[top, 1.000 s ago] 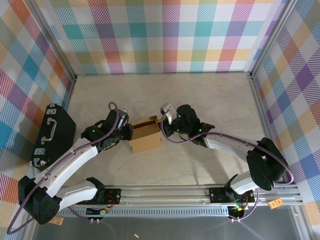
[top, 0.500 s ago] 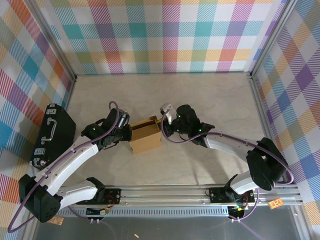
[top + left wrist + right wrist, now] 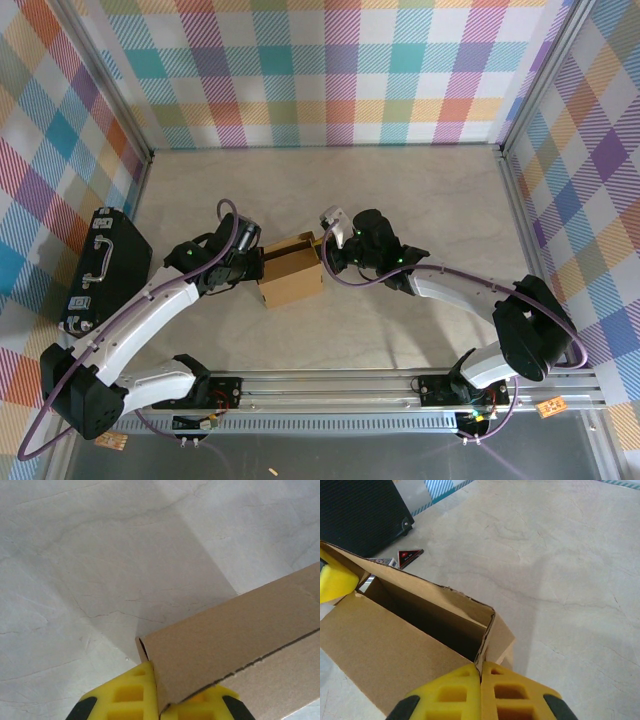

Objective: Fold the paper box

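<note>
The paper box (image 3: 291, 270) is brown corrugated cardboard, partly formed, held up off the table between both arms. My left gripper (image 3: 256, 266) is shut on the box's left end; its yellow fingers (image 3: 131, 692) pinch a cardboard wall of the paper box (image 3: 235, 640). My right gripper (image 3: 325, 262) is shut on the right end wall. In the right wrist view, the yellow fingers (image 3: 452, 695) clamp the thin upright edge of the paper box (image 3: 385, 645), whose dark hollow inside is open toward the camera. The left gripper's yellow finger (image 3: 335, 582) shows at the far corner.
A black hard case (image 3: 102, 265) with a handle lies at the left edge of the table, and its corner (image 3: 362, 515) is seen beyond the box. A small red and black triangular tag (image 3: 409, 556) lies near it. Plaid walls surround the table.
My left gripper has closed on the box's left end wall. The box and the right arm have stayed where they were.
</note>
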